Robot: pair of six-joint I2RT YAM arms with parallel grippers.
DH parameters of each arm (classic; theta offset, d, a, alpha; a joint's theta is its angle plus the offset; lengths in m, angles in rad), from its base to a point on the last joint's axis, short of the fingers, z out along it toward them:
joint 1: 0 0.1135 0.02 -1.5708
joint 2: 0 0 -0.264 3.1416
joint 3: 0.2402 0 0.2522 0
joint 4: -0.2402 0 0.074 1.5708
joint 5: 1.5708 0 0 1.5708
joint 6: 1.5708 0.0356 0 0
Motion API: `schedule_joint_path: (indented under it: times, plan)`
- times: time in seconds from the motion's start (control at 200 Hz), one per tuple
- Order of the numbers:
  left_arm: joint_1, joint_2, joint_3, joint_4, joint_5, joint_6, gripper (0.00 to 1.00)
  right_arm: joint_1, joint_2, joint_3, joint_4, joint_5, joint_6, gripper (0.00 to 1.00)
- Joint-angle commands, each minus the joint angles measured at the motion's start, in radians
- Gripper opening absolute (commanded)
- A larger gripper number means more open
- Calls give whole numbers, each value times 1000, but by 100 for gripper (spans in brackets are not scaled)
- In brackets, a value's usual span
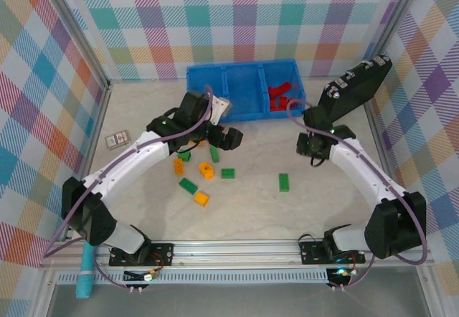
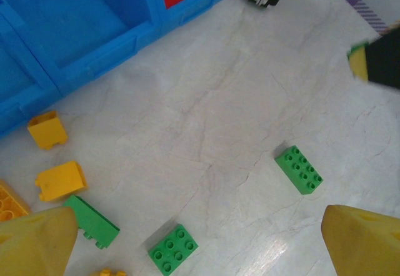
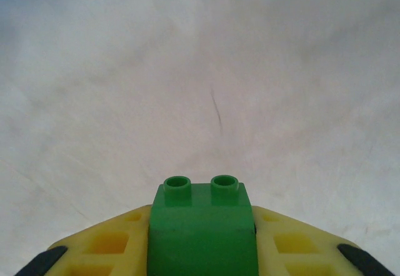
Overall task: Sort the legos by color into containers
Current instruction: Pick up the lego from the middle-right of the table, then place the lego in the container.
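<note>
Both fingers of my right end effector [image 3: 203, 246] pinch a green lego [image 3: 202, 216] over the desk [image 3: 206, 70]. My left end effector [image 2: 200, 241] hangs spread wide over loose green and yellow-orange legos [image 2: 299, 170] scattered on the desk. From the top camera I see red legos [image 1: 278, 93] lying in the right compartment [image 1: 290, 74] of the blue tray [image 1: 222, 67] nearby.

tray [image 1: 244, 80] at the table's [image 1: 251, 213] far edge — legos [image 1: 206, 171] lie before it, others in its right compartment [image 1: 295, 73].
</note>
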Motion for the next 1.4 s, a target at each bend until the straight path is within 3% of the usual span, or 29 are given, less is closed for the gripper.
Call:
schedule_joint_path:
  times: [0.0,0.085,0.18,0.38,0.475,0.625,0.805,1.025,1.15,1.395]
  plan:
    - [8,-78,-43,57,-7,42,100,-4,69,173,-14,37,-124,29]
    - [12,-115,-65,58,-26,36,100,-4,162,328,38,22,-187,29]
    - [12,-153,-91,72,24,24,100,-4,279,493,113,-25,-227,29]
    - [14,-294,-261,296,-25,-104,100,5,540,750,250,-181,-194,29]
    - [17,-372,-327,389,-5,-62,100,33,665,875,274,-222,-201,29]
    - [21,-370,-265,290,-10,26,100,106,882,1119,246,-226,-265,29]
    - [23,-347,-256,270,-74,-7,100,157,1146,1425,146,-231,-290,29]
    - [23,-301,-230,250,-77,-69,99,168,1252,1422,176,-220,-270,28]
    - [23,-259,-197,174,-105,-75,96,173,1271,1400,187,-221,-266,28]
    - [20,-214,-178,182,-85,-126,97,176,1279,1342,221,-202,-274,28]
